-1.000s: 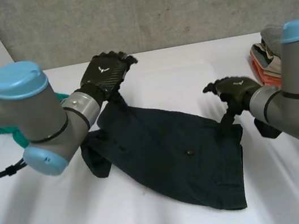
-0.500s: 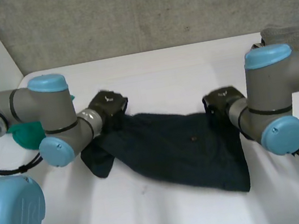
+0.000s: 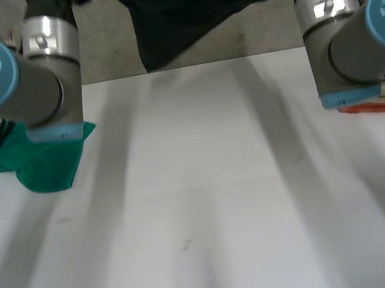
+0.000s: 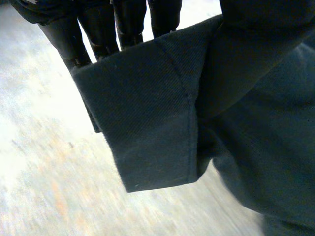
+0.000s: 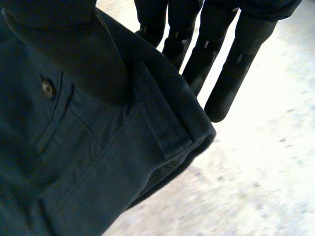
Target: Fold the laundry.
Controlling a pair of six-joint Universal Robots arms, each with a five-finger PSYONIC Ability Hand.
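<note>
A pair of dark blue-green shorts hangs in the air above the far part of the white table, stretched between my two raised arms. My left hand is shut on a hemmed leg cuff: the fingers lie behind the cloth and the thumb presses on its front. My right hand is shut on the waistband corner, thumb on the front near a small button, fingers behind. The lower edge of the shorts dangles free of the table.
A crumpled green cloth lies at the table's left edge under my left arm. An orange-red thing sits at the right edge below my right arm. A concrete wall stands behind the table.
Both hands closed on the shorts where they lay on the table and lifted them high into the air. The arms swung up with them.
</note>
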